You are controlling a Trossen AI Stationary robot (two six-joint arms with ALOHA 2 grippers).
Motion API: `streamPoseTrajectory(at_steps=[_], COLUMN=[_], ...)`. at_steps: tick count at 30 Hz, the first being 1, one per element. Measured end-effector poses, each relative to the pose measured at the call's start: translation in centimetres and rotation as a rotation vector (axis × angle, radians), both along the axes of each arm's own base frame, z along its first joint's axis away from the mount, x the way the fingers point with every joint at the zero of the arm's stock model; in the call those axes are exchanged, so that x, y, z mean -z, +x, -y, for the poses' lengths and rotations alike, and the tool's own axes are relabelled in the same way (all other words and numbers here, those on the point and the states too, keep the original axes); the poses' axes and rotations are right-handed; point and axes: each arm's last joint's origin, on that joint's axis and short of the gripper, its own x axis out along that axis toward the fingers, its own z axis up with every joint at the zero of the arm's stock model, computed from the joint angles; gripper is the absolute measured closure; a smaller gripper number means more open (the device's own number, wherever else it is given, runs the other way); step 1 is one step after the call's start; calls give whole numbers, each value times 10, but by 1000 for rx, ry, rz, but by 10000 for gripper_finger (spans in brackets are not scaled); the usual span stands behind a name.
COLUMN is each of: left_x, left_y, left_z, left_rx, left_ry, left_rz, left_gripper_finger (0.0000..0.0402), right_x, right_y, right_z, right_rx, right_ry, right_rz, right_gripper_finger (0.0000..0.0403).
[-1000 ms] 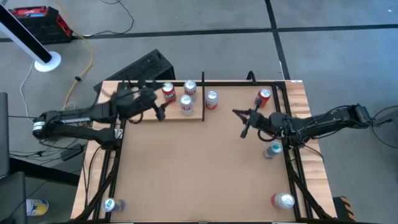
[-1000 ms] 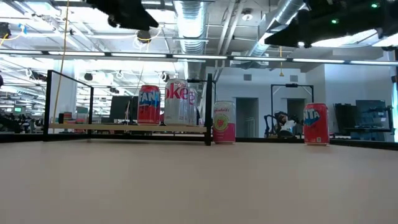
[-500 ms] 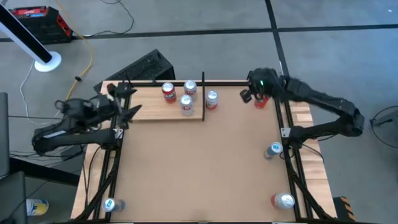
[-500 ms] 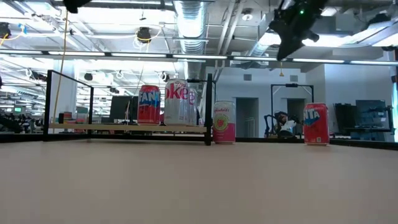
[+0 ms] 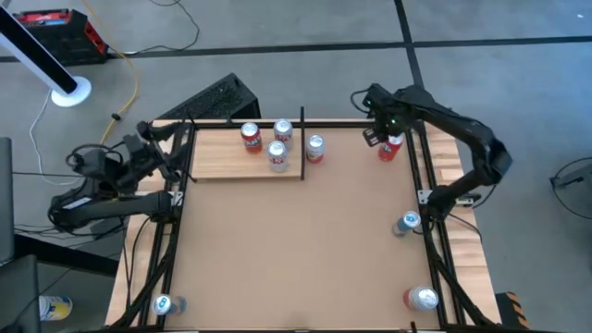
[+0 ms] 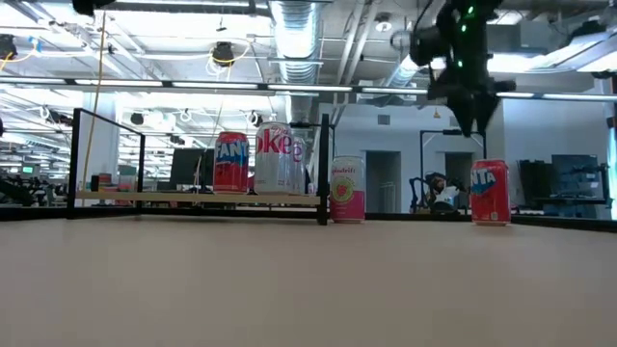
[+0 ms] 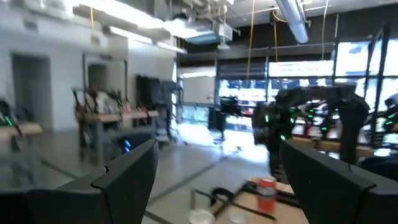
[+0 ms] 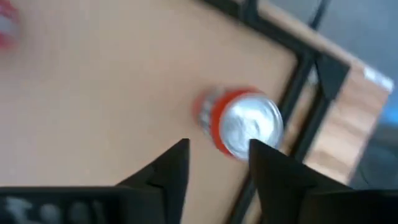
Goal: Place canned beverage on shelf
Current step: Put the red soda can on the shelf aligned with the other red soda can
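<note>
High view: the right gripper hangs over the back right corner of the bench, with a red can just beside and below its jaws. In the right wrist view that can stands upright just ahead of the jaws, slightly off to one side and untouched; they are parted and empty, with a gap still narrower than the can.

The step in hand seems to be the approach to this can. The next move calls for centring the jaws over it, coming down around its body and closing.

The shelf, well away from the jaws at the back left, already carries three cans, with a pink one standing just outside its end rod.

Half a second ago the right gripper sat higher and less squarely above the red can. The left gripper, wide open and empty, has drawn back toward the bench's left edge.
</note>
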Motion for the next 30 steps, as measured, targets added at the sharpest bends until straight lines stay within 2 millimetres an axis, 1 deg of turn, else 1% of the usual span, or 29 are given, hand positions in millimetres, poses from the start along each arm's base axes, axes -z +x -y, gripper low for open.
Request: streamPoseTrajectory(at_steps=[3, 6, 8, 11, 15, 18, 26, 28, 30], left_x=[-6, -9, -9, -9, -9, -13, -38, -40, -38], left_y=[-1, 0, 2, 4, 6, 4, -14, -16, -15], left_z=[0, -1, -2, -3, -3, -2, 2, 2, 1], left_rx=[-63, -133, -167, -166, -147, -178, -283, -302, -311], left_ry=[96, 178, 195, 178, 183, 235, 344, 360, 359], left_rz=[-42, -119, -154, -149, -151, -134, 126, 136, 104], left_gripper_finger=[82, 82, 82, 82, 82, 82, 82, 82, 82], right_x=[10, 15, 14, 14, 16, 21, 30, 33, 38], right_y=[-5, -9, -13, -19, -25, -25, -29, -31, -31], right_z=[12, 21, 24, 29, 36, 38, 41, 41, 41], right_rx=[33, 43, 42, 73, 123, 102, 128, 131, 133], right_ry=[53, 71, 69, 68, 126, 152, 116, 122, 126], right_rz=[-55, -73, -71, -65, 30, 85, 28, 24, 24], right_gripper_finger=[151, 116, 99, 83, 74, 72, 73, 73, 73])
